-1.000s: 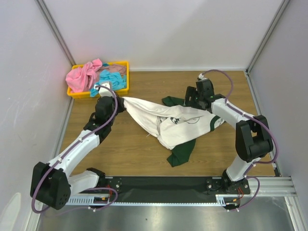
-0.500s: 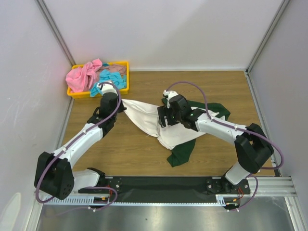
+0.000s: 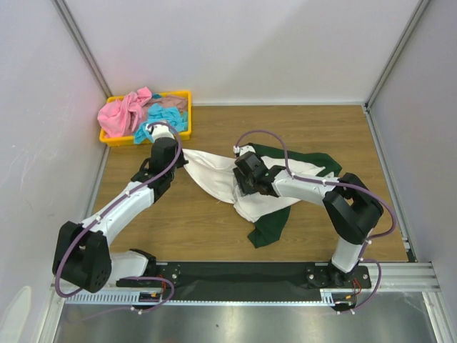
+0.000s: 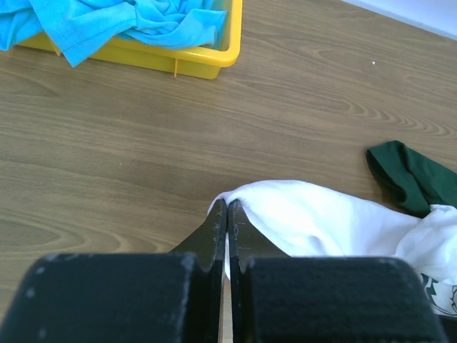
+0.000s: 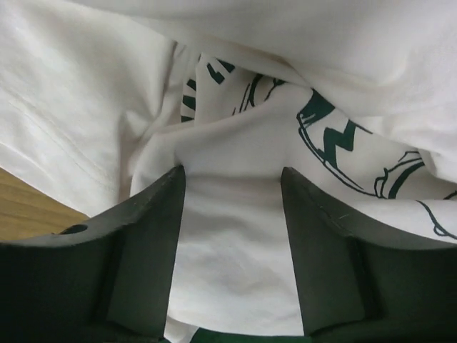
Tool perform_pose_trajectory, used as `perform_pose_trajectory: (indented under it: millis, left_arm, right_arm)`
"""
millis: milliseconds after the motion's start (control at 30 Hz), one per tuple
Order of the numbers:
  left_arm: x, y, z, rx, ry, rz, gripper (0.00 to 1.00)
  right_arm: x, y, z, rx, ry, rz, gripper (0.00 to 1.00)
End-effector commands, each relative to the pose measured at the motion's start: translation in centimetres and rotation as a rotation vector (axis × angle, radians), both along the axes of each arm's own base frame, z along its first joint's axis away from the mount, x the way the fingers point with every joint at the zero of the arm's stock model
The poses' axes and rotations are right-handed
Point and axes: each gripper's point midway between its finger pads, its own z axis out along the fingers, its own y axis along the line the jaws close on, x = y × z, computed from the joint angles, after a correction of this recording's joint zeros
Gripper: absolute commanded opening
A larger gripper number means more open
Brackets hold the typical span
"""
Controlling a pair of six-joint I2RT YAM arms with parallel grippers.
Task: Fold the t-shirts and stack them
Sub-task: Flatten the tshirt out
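The white t-shirt with dark green sleeves lies crumpled in the middle of the wooden table. My left gripper is shut on the shirt's left corner, pinching white cloth between its tips. My right gripper is open and pressed down on the middle of the shirt, its fingers astride a fold of white cloth beside the dark green print. One green sleeve hangs toward the near edge, another lies at the back right. Pink and turquoise shirts sit in the tray.
A yellow plastic tray stands at the back left corner, also in the left wrist view. White walls with metal posts close the table on three sides. A black rail runs along the near edge.
My right gripper has swung from the shirt's back right corner to the left, onto the shirt's middle. The shirt's right side has dropped and bunched. My left gripper has come down slightly, still holding.
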Motion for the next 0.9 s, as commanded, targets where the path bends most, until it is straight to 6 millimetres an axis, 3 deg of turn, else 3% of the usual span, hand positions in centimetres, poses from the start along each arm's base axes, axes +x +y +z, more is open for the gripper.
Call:
perform_pose_trajectory:
  millis: [0,33,100,133,233,300,367,533,700,833,867]
  left_arm:
    - [1.2,0.4,1.9,-0.011,-0.056,0.033,0.0]
    - [1.2,0.5,1.9,-0.008,-0.056,0.037,0.0]
    - [1.2,0.6,2.1,-0.005,-0.06,0.043,0.0]
    - [1.3,0.8,2.3,-0.002,-0.067,0.049,0.0]
    - [1.3,1.2,2.9,-0.001,-0.082,0.061,0.0]
    - [1.3,1.6,3.2,0.001,-0.088,0.072,0.0]
    - [1.2,1.9,3.7,0.0,-0.101,0.077,0.0]
    - [1.0,2.2,3.6,0.013,-0.099,0.081,0.0]
    - [0.9,2.1,3.4,0.01,-0.097,0.074,0.0]
    - [0.9,1.8,3.0,0.004,-0.091,0.058,0.0]
    - [0.9,1.7,2.9,0.002,-0.091,0.058,0.0]
  right_arm:
    - [1.2,0.9,1.2,0.017,-0.034,-0.016,0.52]
    - [1.2,0.4,0.9,-0.002,-0.033,-0.024,0.34]
    - [1.1,-0.9,0.7,-0.057,-0.039,-0.05,0.16]
    - [1.1,-1.6,1.3,-0.062,-0.047,-0.067,0.0]
    - [0.5,-4.4,1.1,-0.081,-0.023,-0.131,0.0]
    - [-0.1,-5.3,2.4,-0.007,-0.012,-0.168,0.0]
    - [-0.8,-6.8,2.0,0.048,0.036,-0.214,0.0]
    - [-0.6,-7.7,4.3,0.092,0.019,-0.246,0.0]
    - [0.2,-6.9,5.9,0.116,0.005,-0.227,0.11]
    - [1.1,-3.9,6.7,0.195,0.01,-0.157,0.57]
    - [1.4,-3.4,6.9,0.203,0.001,-0.143,0.63]
